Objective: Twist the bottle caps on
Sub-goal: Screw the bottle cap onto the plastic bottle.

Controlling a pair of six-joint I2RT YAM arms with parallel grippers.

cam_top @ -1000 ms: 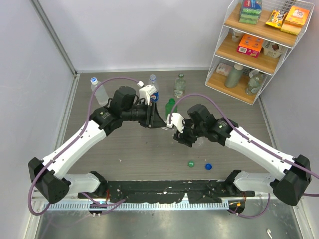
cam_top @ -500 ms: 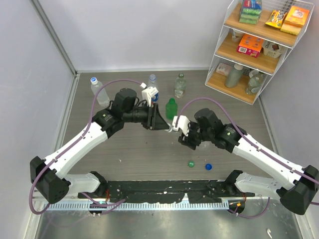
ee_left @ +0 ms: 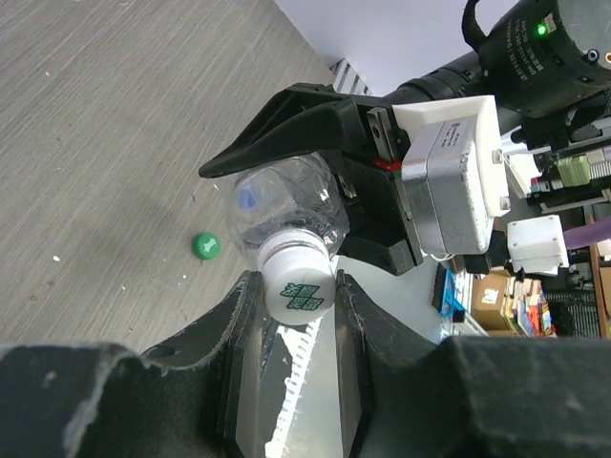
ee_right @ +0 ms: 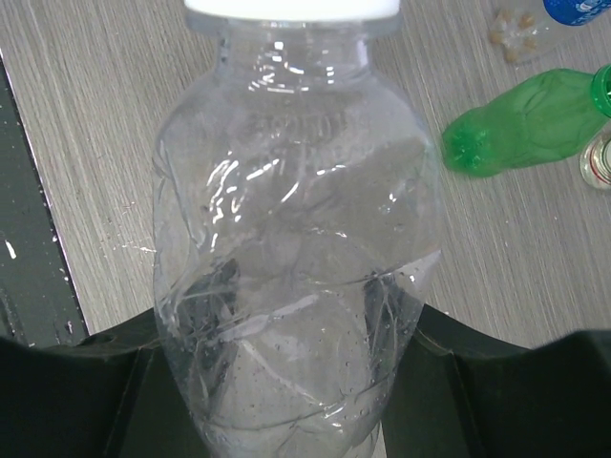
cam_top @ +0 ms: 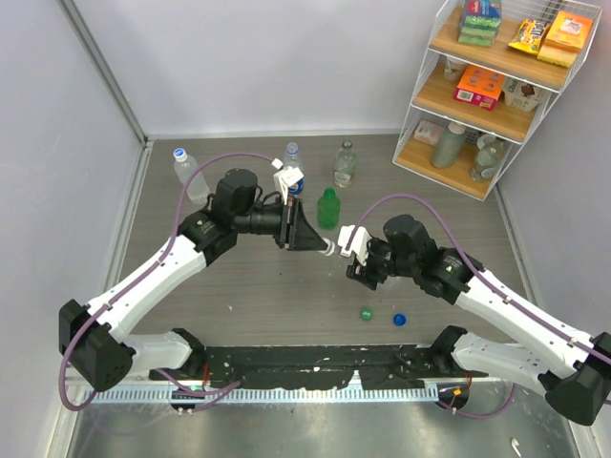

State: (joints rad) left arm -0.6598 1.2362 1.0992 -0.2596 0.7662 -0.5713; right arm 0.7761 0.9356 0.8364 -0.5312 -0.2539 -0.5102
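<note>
Left gripper [ee_left: 296,279] jaws pinching a small white round plastic screw cap [ee_left: 298,286] on the neck of a plain clear plastic bottle [ee_right: 286,239], right gripper [ee_right: 286,329] jaws clamped round its body, over the middle of the grey table [cam_top: 248,286], translucent green plastic bottle [cam_top: 328,207] upright behind, small green cap [cam_top: 366,313] and small blue cap [cam_top: 399,320] loose near the table's near edge

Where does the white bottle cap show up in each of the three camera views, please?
Top external: the white cap is small, near the centre, where the two arms meet.
Left wrist: lower centre, its green-printed top facing the camera.
Right wrist: at the top edge, partly cut off.
Shared landmark: the clear bottle that the cap sits on, seen in all three.
</note>
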